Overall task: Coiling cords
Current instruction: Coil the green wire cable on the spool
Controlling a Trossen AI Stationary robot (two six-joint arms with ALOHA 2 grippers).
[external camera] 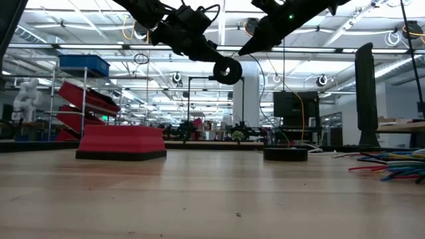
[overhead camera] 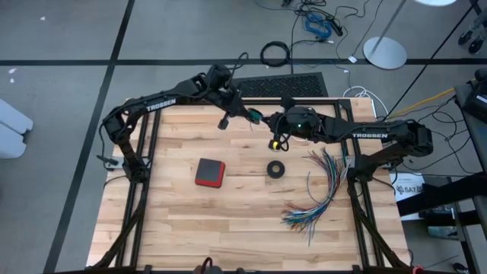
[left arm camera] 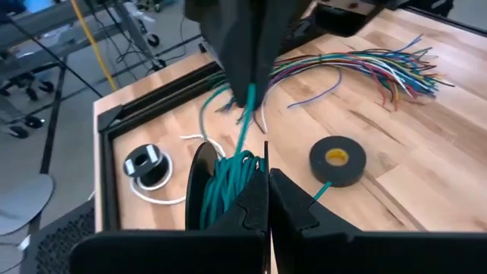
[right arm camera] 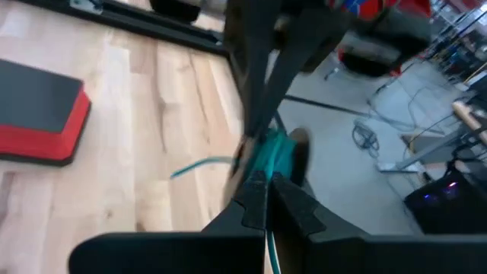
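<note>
Overhead coverage barely shows the teal cord (overhead camera: 253,116) between the two raised arms at the table's far edge, while the left wrist view shows it as a bunched teal coil (left arm camera: 228,186) with the white cord (left arm camera: 156,190) and its round black-and-white piece (left arm camera: 144,161) lying on the wood beneath. TROSSEN is printed in white on both arms. The left gripper (left arm camera: 266,199) is clenched on the rim of the cord's black spool and the right gripper (right arm camera: 265,186) on the teal cord, holding them well above the table.
</note>
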